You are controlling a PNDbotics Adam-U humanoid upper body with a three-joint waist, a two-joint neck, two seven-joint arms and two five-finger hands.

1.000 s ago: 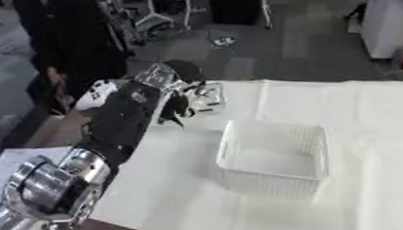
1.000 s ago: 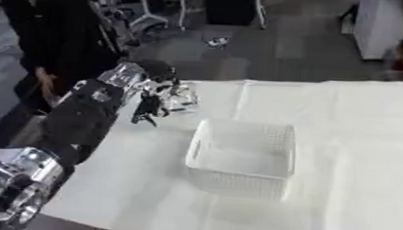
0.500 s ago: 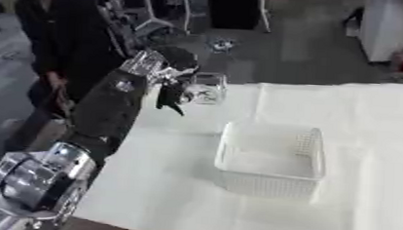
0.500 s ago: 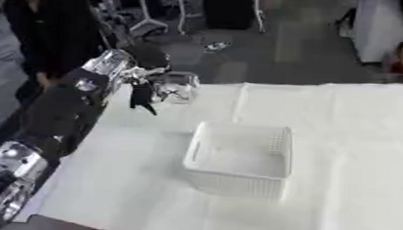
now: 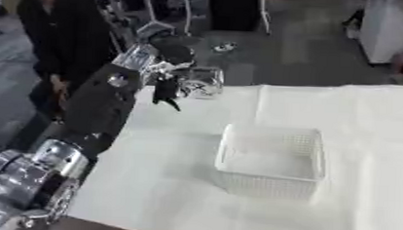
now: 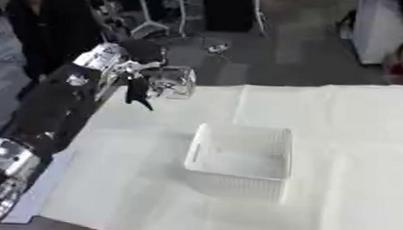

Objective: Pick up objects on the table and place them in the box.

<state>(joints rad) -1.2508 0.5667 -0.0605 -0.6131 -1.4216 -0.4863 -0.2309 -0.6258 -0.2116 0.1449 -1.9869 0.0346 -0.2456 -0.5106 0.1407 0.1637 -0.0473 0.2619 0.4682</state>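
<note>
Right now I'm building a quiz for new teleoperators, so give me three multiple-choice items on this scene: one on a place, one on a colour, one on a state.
1. Where is the clear object relative to the basket?
A. Inside it
B. Up at the table's far left, apart from it
C. Directly under it

2. What colour is the basket?
A. White
B. Red
C. Black

3. What is the left robot hand doing?
A. Resting flat on the table
B. Reaching into the basket
C. Held up with the clear object at its fingers

Answers:
1. B, as the clear object sits by the hand near the far left edge of the tablecloth, with bare cloth between it and the basket.
2. A, as the basket's mesh walls show white.
3. C, as the hand is raised above the cloth with the clear object against its dark fingers.
</note>
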